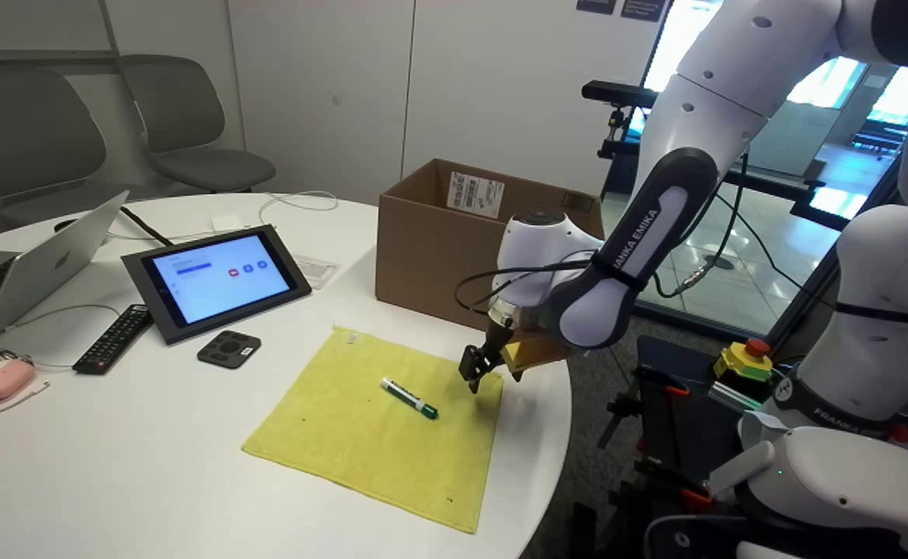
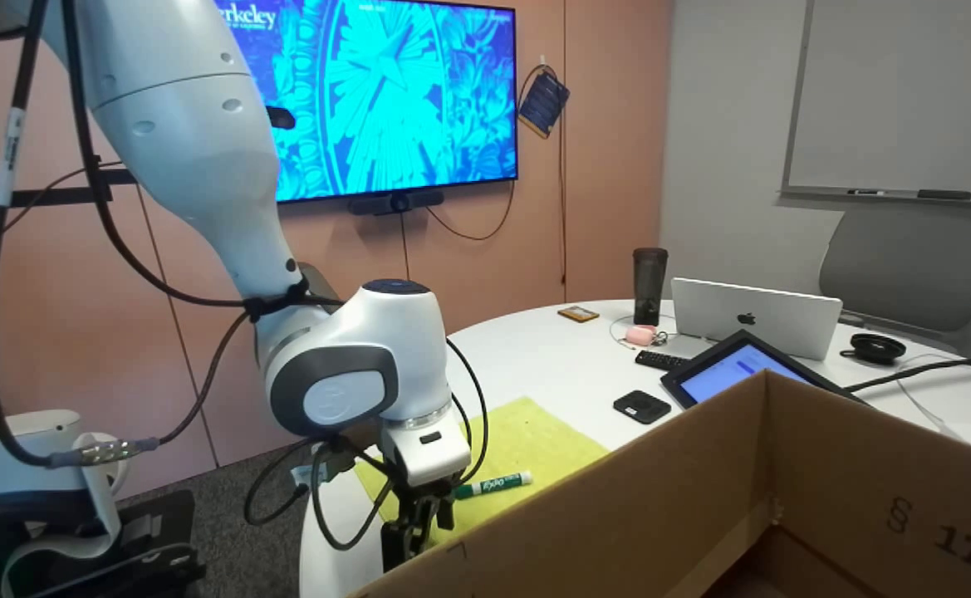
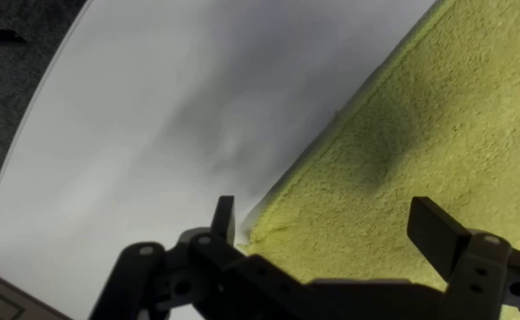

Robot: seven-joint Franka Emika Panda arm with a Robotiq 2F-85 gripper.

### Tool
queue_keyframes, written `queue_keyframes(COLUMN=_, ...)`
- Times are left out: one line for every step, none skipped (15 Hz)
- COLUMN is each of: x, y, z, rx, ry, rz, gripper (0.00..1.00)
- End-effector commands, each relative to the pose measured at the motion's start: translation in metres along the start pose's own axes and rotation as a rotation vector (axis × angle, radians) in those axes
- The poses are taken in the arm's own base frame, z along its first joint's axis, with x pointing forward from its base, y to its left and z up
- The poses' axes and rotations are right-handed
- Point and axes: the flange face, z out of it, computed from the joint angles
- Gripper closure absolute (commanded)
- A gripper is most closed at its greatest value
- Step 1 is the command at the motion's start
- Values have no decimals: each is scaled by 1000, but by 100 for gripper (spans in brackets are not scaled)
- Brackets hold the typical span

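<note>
My gripper (image 1: 495,381) points down over the corner of a yellow cloth (image 1: 329,435) on a white round table. In the wrist view its fingers (image 3: 323,200) are wide apart with nothing between them; the cloth's corner (image 3: 357,235) lies below, and the left finger is over the bare table. Contact with the cloth cannot be told. A green and white marker (image 1: 409,398) lies near the cloth's middle, apart from the gripper; it also shows in an exterior view (image 2: 493,484). A dark green bit at the wrist view's right edge may be its end. There the box partly hides the gripper (image 2: 419,536).
An open cardboard box (image 1: 438,264) stands close beside the gripper. A tablet (image 1: 224,276), a black puck-like device (image 1: 228,349), a remote (image 1: 114,339), a laptop (image 1: 57,260) and a pink case (image 1: 5,379) lie farther off. A dark tumbler (image 2: 649,286) stands behind. The table edge (image 1: 568,404) is near the gripper.
</note>
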Motion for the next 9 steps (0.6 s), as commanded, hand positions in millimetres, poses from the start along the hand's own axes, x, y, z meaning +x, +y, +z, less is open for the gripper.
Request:
queue_keyframes(x=-1, y=10, z=2, rx=12, ry=66, rz=148, gripper=0)
queue_keyframes(x=-1, y=12, z=5, rx=10, ry=73, rz=178, gripper=0)
queue_keyframes(x=-1, y=13, z=8, rx=1, ry=85, rz=209, gripper=0)
queue_keyframes(x=-3, y=13, z=12, rx=-4, ry=87, rz=231, gripper=0)
queue_keyframes(x=-4, y=13, z=17, rx=-16, ry=88, rz=252, gripper=0)
queue_keyframes(x=-5, y=13, z=21, rx=-26, ry=86, rz=270, gripper=0)
queue_keyframes(x=-9, y=13, z=26, rx=-34, ry=78, rz=282, gripper=4)
queue_keyframes(x=-12, y=13, z=31, rx=-40, ry=73, rz=292, gripper=12)
queue_keyframes(x=-14, y=14, z=35, rx=-50, ry=66, rz=304, gripper=13)
